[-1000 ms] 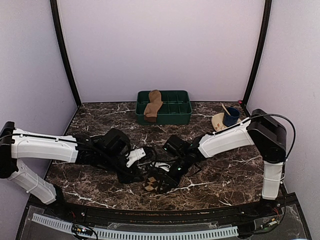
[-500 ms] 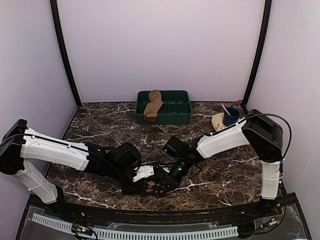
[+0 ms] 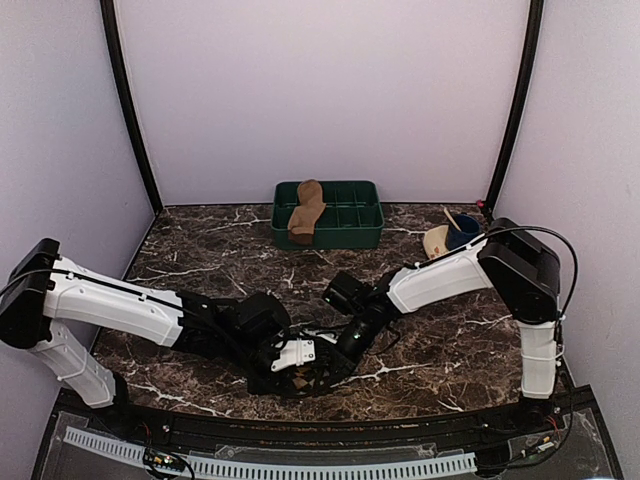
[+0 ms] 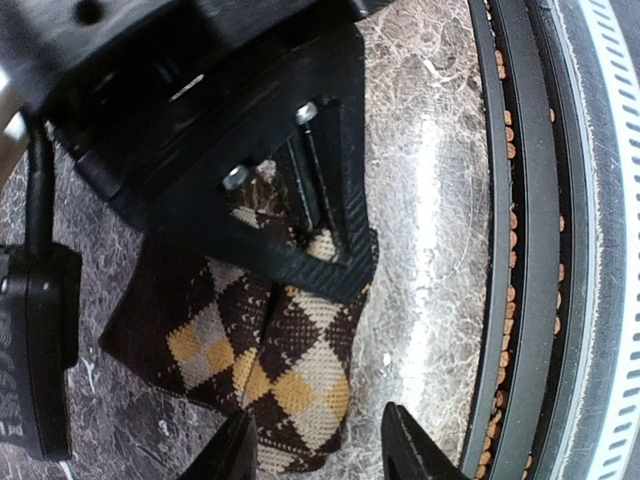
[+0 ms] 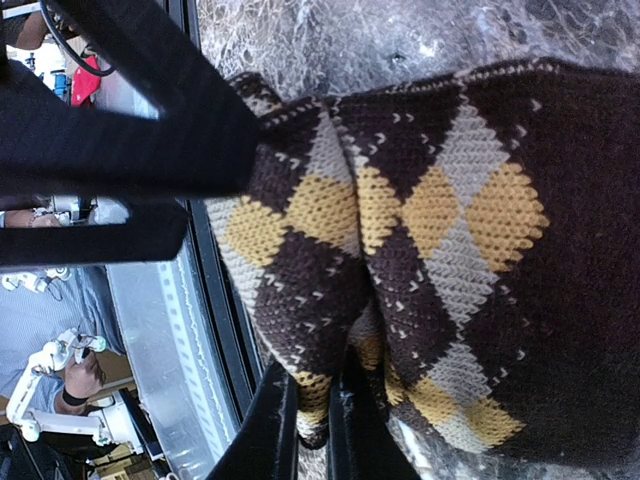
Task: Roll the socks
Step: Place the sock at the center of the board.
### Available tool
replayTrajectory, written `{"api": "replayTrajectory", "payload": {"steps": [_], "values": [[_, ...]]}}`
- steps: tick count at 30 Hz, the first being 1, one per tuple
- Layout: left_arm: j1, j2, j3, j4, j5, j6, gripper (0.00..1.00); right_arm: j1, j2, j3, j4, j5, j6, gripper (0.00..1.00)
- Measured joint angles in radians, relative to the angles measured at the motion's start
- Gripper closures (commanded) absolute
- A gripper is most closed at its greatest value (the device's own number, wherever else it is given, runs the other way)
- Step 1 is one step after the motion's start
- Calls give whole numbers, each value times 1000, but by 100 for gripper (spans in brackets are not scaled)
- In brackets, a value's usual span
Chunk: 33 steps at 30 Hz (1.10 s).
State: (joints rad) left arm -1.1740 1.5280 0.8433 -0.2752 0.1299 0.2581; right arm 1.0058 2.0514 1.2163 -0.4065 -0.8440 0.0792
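The argyle sock point(image 4: 270, 350) lies folded on the marble close to the front edge, a small patch of it showing in the top view point(image 3: 299, 377). My right gripper point(image 5: 313, 432) is shut on a fold at the sock's edge, and its black finger point(image 4: 318, 215) lies over the sock in the left wrist view. My left gripper point(image 4: 325, 455) is open. Its tips straddle the sock's near end, with a gap on the right side. In the top view both grippers point(image 3: 296, 358) point(image 3: 332, 362) meet over the sock. The plain tan sock point(image 3: 307, 210) lies in the green tray.
The green compartment tray point(image 3: 350, 232) stands at the back centre. A tan bowl point(image 3: 436, 244) and a blue cup point(image 3: 463, 232) sit at the back right. The table's black front rim and cable rail point(image 4: 540, 300) run right beside the sock.
My left arm has swung right and toward the front edge, bringing its gripper to the sock with its jaws a little wider. The right gripper has kept its hold and shifted slightly.
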Motion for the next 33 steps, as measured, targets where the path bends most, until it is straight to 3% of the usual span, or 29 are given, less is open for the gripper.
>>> {"api": "replayTrajectory", "payload": {"steps": [9, 14, 17, 22, 25, 33], "values": [[-26, 39, 8, 21, -39, 41, 55, 0, 10, 17, -25, -5, -18, 100], [-34, 82, 16, 25, -56, 56, 61, 0, 13, 24, -35, -6, -23, 100], [-36, 105, 27, 29, -69, 62, 70, 0, 17, 31, -44, -8, -26, 100], [-37, 116, 34, 35, -87, 78, 98, -3, 21, 34, -51, -13, -35, 100], [-38, 123, 40, 33, -89, 83, 100, -5, 23, 34, -57, -17, -38, 100], [-38, 128, 43, 33, -84, 80, 100, -18, 18, 11, -32, -31, -29, 81]]}}
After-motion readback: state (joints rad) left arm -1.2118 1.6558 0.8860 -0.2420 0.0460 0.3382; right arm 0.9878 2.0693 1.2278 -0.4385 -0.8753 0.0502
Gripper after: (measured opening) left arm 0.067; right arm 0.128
